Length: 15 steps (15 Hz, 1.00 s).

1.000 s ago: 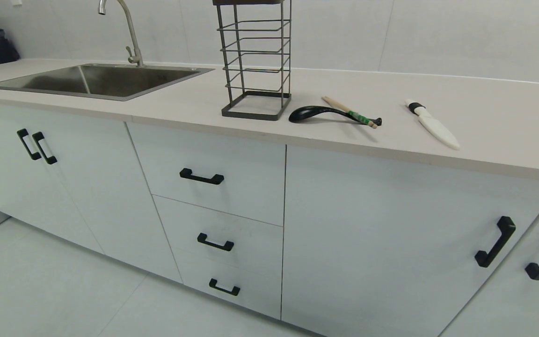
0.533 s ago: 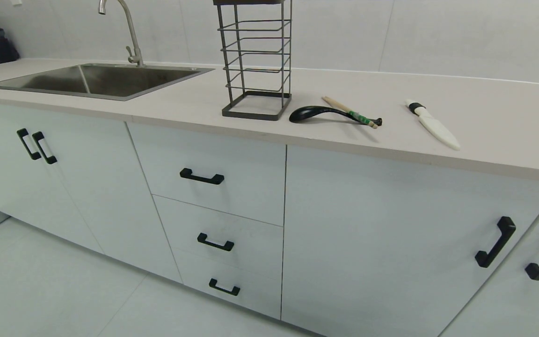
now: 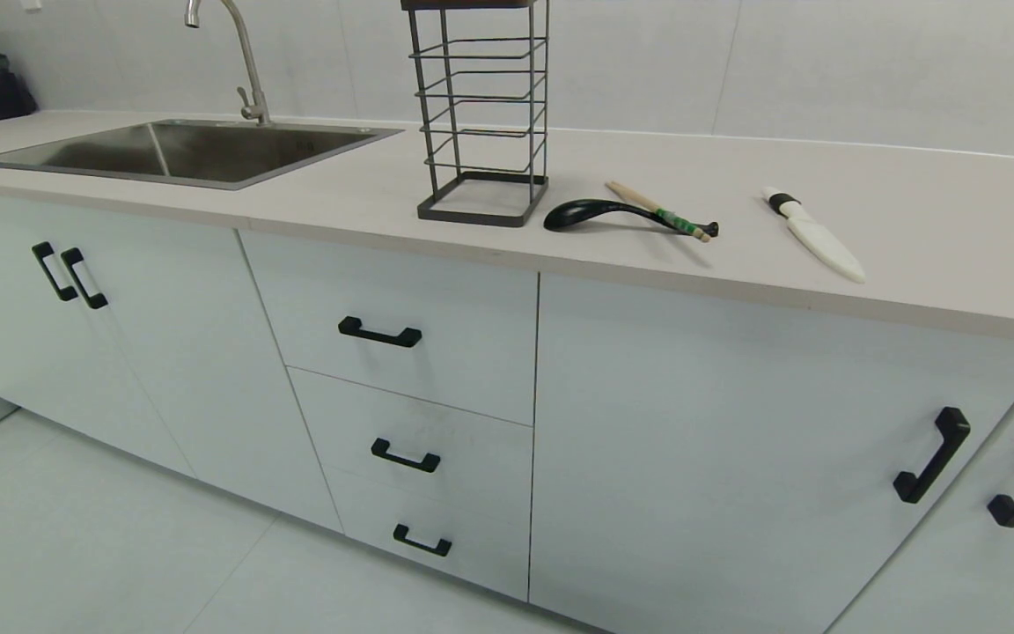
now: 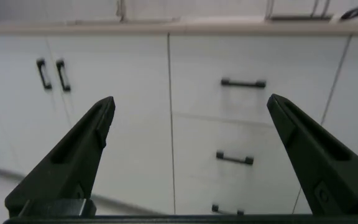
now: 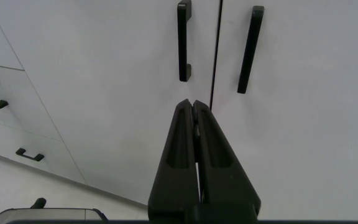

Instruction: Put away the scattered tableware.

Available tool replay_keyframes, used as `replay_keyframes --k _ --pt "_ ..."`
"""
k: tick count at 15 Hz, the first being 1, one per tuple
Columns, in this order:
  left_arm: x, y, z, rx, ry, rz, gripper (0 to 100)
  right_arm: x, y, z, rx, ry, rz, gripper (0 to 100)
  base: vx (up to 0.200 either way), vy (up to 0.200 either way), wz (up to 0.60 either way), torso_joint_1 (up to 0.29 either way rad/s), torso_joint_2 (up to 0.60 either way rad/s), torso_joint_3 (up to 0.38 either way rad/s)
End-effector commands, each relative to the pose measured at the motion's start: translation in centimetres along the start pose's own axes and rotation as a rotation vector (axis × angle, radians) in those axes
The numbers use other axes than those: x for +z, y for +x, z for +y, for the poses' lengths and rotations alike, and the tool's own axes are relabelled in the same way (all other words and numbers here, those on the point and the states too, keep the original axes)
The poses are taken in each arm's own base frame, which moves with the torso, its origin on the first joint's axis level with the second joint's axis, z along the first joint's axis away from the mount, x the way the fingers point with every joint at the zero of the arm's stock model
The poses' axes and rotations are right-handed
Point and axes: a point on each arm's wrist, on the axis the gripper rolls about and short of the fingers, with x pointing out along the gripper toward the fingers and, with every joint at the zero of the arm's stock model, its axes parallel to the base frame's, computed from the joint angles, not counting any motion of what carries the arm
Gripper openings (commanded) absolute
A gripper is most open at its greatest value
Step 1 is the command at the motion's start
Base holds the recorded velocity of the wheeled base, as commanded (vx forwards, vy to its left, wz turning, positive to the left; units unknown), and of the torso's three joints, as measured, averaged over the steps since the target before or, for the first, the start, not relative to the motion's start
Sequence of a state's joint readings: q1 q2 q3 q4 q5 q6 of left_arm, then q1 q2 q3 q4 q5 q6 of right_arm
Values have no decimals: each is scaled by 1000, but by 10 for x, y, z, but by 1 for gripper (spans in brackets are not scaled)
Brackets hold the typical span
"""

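- The left gripper (image 4: 190,101) has its fingers spread wide, facing the drawer fronts and a black drawer handle (image 4: 243,83).
- The right gripper (image 5: 192,104) has its fingers pressed together, in front of two upright black door handles (image 5: 184,40).
- On the countertop (image 3: 929,211), the black spoon (image 3: 586,214) lies just at 3 o'clock of the wire rack (image 3: 482,114).
- The chopsticks (image 3: 658,212) cross the spoon's handle end, touching it.
- The white knife (image 3: 817,238) lies apart, at 3 o'clock of the chopsticks.
- The sink (image 3: 181,151) sits at 9 o'clock of the rack.
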<state>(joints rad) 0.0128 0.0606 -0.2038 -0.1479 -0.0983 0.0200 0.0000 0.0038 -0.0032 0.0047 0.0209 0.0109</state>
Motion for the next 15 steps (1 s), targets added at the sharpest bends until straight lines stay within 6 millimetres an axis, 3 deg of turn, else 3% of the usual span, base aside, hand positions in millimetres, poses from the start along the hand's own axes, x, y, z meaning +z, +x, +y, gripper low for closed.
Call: replay_keyframes --k 1,3,5,11,15 --pt "25 26 0 -171 -17 116 100 0 0 0 1 0 1 0 0 0 0 0 0 0" --pt "21 50 1 -241 54 233 100 0 0 0 1 0 2 0 0 0 0 0 0 0" --pt "16 59 1 -287 116 279 100 0 0 0 1 0 1 0 0 0 0 0 0 0" --pt "-6 121 3 -502 574 484 100 0 0 0 1 0 1 0 0 0 0 0 0 0" --pt "-28 143 -9 -652 602 598 100 0 0 0 1 0 1 0 0 0 0 0 0 0"
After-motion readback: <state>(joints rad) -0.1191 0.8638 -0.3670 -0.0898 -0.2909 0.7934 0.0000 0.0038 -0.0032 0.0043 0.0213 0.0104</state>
